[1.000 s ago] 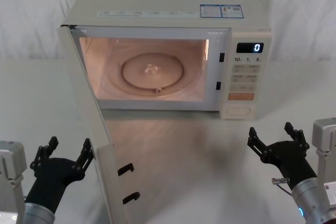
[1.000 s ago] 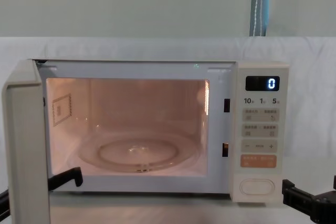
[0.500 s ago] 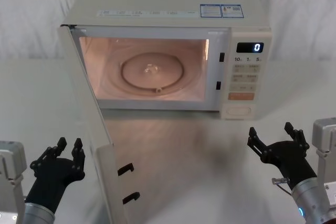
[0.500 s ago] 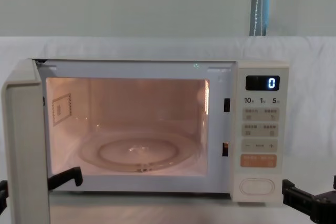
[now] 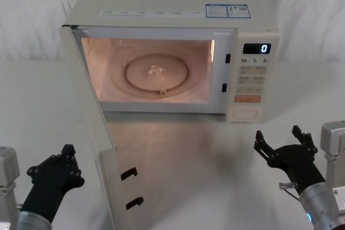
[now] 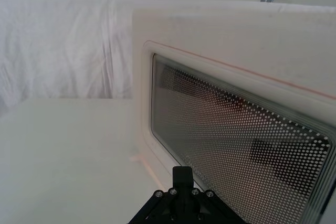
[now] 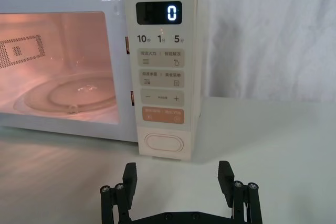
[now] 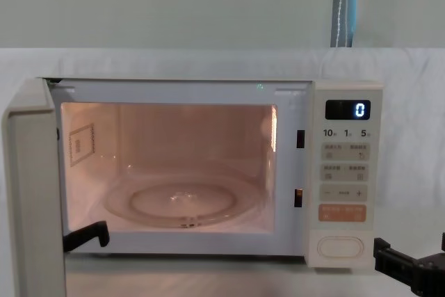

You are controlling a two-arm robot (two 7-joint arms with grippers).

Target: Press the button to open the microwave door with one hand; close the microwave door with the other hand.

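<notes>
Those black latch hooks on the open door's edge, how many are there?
2. Both sit on the free edge of the microwave door, one above the other: the upper hook, the lower hook. None seems hidden.

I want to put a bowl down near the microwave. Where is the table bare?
Bare table lies before the lit cavity, between the open door and the right pincer. It is tighter at the left, where the left pincer sits beside the door's outer face.

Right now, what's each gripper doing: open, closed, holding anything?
Left gripper: closed, empty, outside the open microwave door.
Right gripper: open, empty, set back from the button.
</notes>
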